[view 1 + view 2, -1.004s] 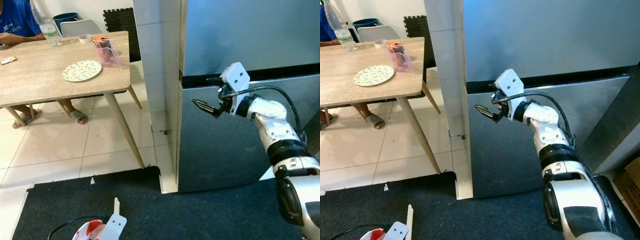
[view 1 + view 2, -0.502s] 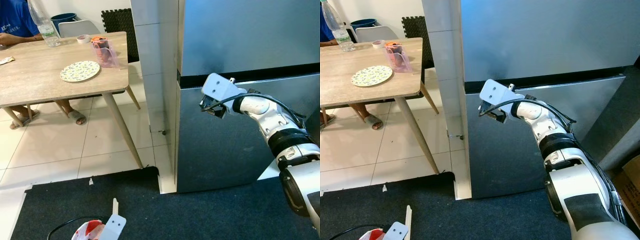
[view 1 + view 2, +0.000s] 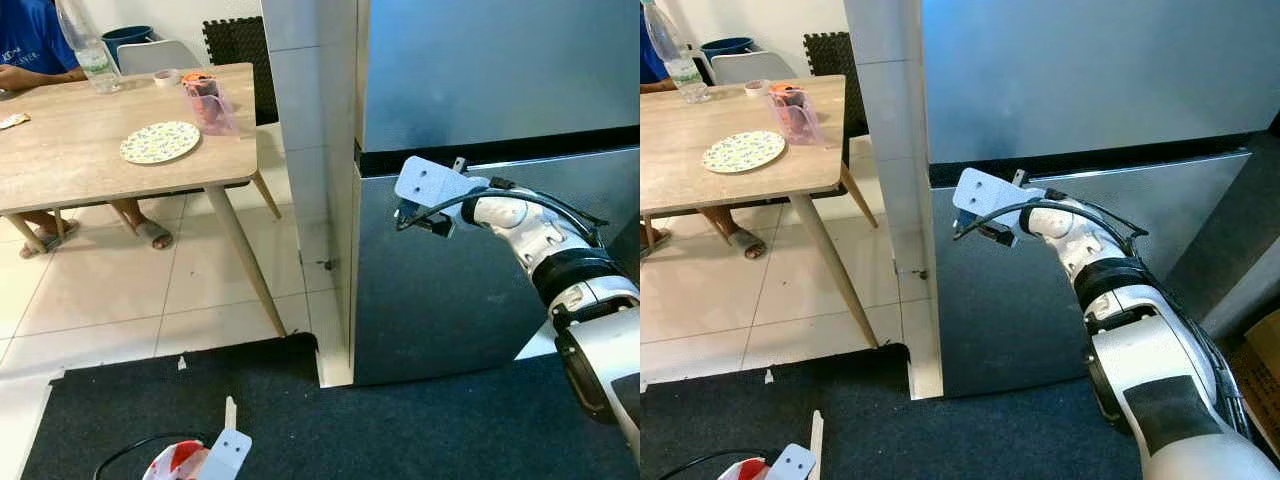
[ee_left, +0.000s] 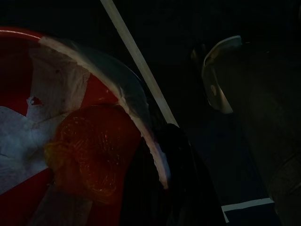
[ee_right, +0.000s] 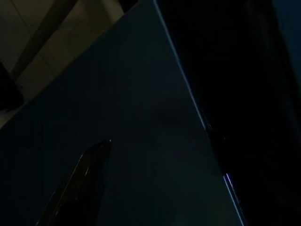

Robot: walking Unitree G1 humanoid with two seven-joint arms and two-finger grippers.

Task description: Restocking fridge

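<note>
Steel fridge door [image 3: 480,290] touches right pincer [image 3: 415,215] near its top; grip unclear.

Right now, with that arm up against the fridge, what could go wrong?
The right gripper sits at the left edge of the lower fridge door, near the dark seam. Its fingers might slip off the smooth steel rather than catch the edge, so the door stays closed. The left gripper hangs low by a red and white bag; if the robot shifts while pulling, the bag could swing or bump the fridge.
</note>
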